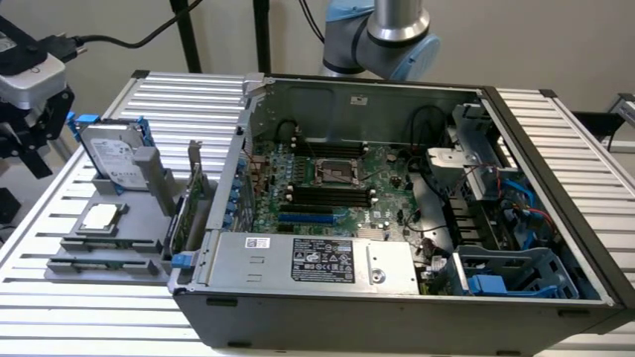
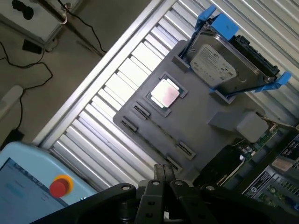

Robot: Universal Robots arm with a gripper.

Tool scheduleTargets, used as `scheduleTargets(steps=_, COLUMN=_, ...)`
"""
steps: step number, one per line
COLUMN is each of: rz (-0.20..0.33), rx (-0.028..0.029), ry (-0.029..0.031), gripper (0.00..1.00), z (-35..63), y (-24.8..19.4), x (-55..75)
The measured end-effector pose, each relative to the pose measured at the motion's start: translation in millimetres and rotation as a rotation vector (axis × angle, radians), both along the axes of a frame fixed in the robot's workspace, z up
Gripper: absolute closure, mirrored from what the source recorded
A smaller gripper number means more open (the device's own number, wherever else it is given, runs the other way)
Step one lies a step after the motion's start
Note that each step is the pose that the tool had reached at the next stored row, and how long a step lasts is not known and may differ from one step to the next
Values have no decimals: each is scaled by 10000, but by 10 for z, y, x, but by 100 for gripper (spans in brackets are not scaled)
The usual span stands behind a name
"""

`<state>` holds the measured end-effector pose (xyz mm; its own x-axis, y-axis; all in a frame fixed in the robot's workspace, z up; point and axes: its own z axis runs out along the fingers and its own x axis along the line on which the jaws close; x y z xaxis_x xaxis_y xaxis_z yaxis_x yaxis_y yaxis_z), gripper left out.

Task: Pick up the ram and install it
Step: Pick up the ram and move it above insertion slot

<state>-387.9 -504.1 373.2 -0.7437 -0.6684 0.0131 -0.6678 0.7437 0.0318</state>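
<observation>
Gripper [image 2: 163, 177], fingers shut together and empty, points toward tray [image 2: 205, 135]. Ram [image 1: 109, 242] stands edgewise in tray holders at exterior view's lower left, likely for pinching from above.

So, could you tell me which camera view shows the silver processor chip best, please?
The wrist view: the processor chip faces the camera nearly flat-on in its grey holder. The exterior view shows the processor chip obliquely, at that view's left.
</observation>
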Motion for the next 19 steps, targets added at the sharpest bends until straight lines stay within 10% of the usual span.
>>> scheduleTargets(steps=19, rz=3460, rx=-1, ry=0, gripper=89, z=-59, y=0, x=0)
